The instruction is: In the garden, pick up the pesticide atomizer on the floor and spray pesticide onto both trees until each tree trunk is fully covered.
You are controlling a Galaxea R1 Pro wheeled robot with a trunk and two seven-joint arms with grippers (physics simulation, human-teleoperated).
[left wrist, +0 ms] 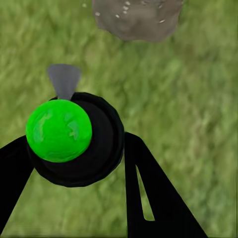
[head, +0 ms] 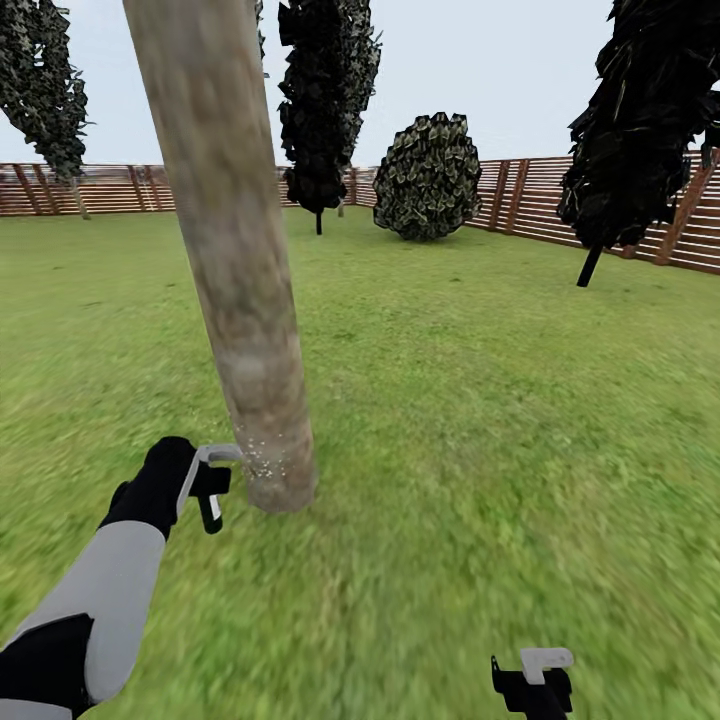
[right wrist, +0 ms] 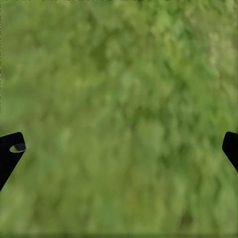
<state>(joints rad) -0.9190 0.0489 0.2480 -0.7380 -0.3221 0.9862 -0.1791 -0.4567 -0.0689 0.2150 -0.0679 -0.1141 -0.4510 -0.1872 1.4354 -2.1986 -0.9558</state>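
Head view puts your left gripper (head: 213, 487) low over the lawn (head: 480, 400), just beside the base of the thick tree trunk (head: 235, 260), which leans slightly across the frame. Tiny whitish specks of pesticide (head: 256, 455) dot the bottom of that trunk on the side facing your gripper.

From the left wrist camera, you can see the left gripper (left wrist: 74, 163) closed around the pesticide atomizer (left wrist: 74, 139): a black round body with a bright green cap, held between the two black fingers (left wrist: 148, 193). Its grey nozzle (left wrist: 63, 80) points toward the trunk's foot (left wrist: 136, 17), where pale droplets speckle the bark. Atomizer and trunk are near each other but apart.

Your right gripper (head: 533, 682) hangs at the lower edge of the head view, well apart from the trunk. On the right wrist camera its fingertips (right wrist: 10, 153) sit at opposite borders with only grass between them, so the claw is spread wide and holds nothing.

Farther off, dark narrow trees (head: 325, 100), a round bush (head: 428, 178) and the slatted wooden fence (head: 560, 200) ring the garden.
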